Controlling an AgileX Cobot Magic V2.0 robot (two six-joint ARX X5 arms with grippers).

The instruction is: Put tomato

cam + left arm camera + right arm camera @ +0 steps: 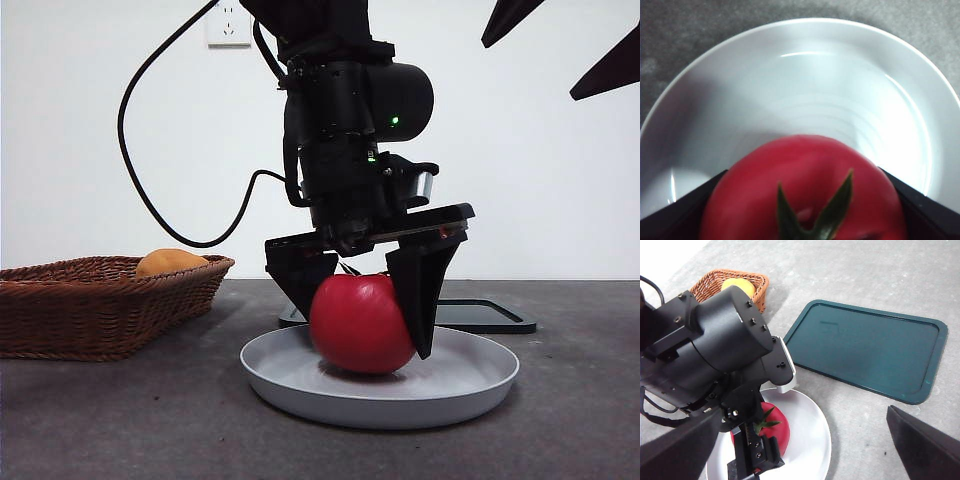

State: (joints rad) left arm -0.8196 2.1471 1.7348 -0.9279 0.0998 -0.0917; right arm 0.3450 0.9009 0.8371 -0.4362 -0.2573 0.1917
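My left hand (pixel 368 300) is clamped on the tomato (pixel 360 323), one jaw on each flank, at the centre of the front view; the fruit sits low over the grey-white plate (pixel 470 385), and its underside looks to be touching or just off the plate floor. To finish well, I judge I should settle the tomato fully before parting the jaws, then spread them evenly so neither side nudges the round fruit into a roll, and lift straight up clear of the green stem (pixel 815 220). My right hand (pixel 800 460) waits high, its jaws standing wide apart at the bottom corners of its own view, holding nothing. In the left of the front view a wicker basket (pixel 100 300) holds an orange-yellow fruit (pixel 168 262), and a dark green tray (pixel 870 347) lies on the bench (pixel 120 420) behind the plate. I cannot see the actual contact point under the tomato; my left wrist view cuts off its lower half, and my arm hides the plate's far rim.
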